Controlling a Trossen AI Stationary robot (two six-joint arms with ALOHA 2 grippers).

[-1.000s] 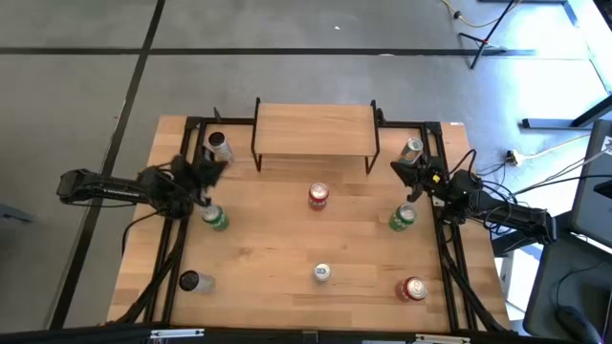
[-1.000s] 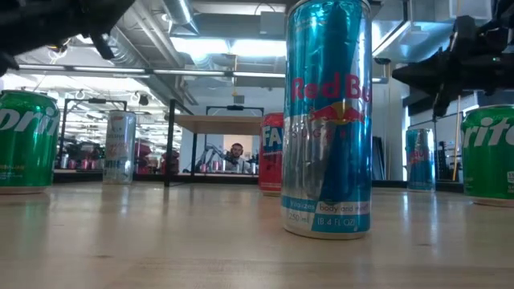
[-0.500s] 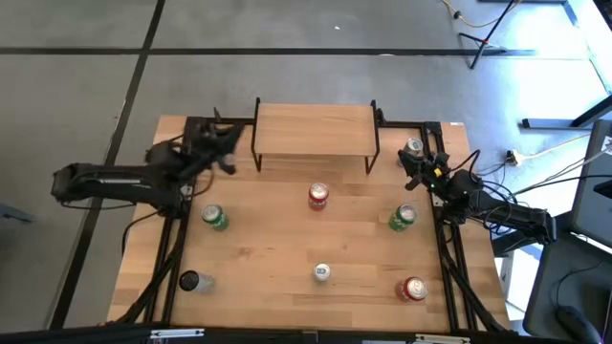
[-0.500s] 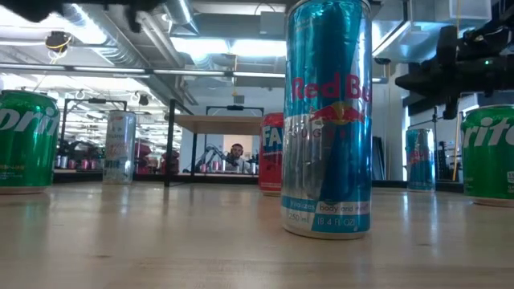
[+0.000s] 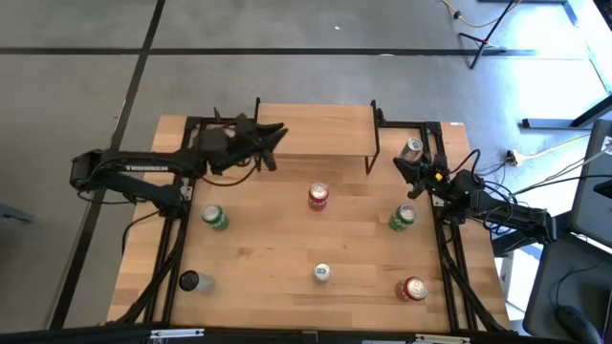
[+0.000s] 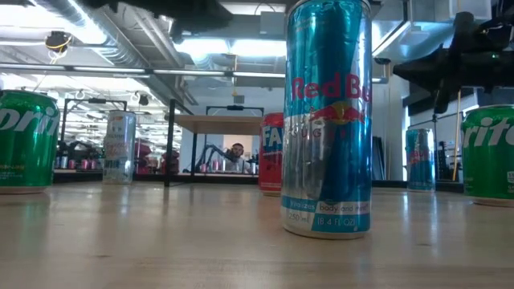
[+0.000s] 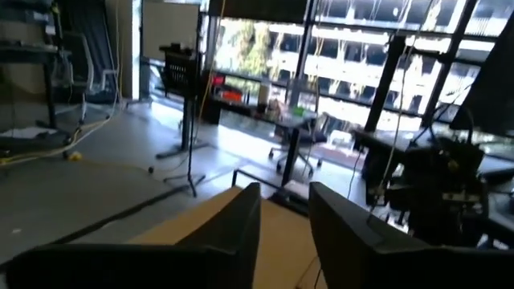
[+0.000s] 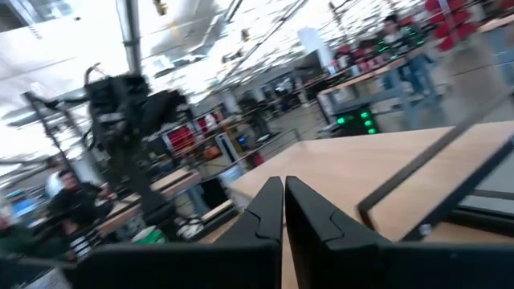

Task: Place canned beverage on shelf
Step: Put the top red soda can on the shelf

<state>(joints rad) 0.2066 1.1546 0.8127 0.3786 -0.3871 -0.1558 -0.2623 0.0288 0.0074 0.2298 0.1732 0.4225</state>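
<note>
The shelf (image 5: 325,129), a light wooden top on thin black legs, stands at the table's far middle and also shows in the low view (image 6: 217,124). Several cans stand on the table: a red one (image 5: 317,196) in front of the shelf, two green ones (image 5: 215,218) (image 5: 403,217), a Red Bull can (image 5: 321,272) and a silver can (image 5: 412,148) at the far right. Another silver can (image 6: 119,148) shows only in the low view. My left gripper (image 5: 277,143) is open and empty, up over the shelf's left end. My right gripper (image 5: 402,170) is shut and empty beside the far right silver can.
A dark can (image 5: 189,281) stands near the front left and a red can (image 5: 413,289) near the front right. Black frame rails (image 5: 449,258) run along the table's left and right sides. Bare wood lies between the cans in the middle.
My left gripper has gone from beside the left green can toward the far edge, then toward the table's right, and now stands over the shelf's left end; it holds nothing. No can has moved.
</note>
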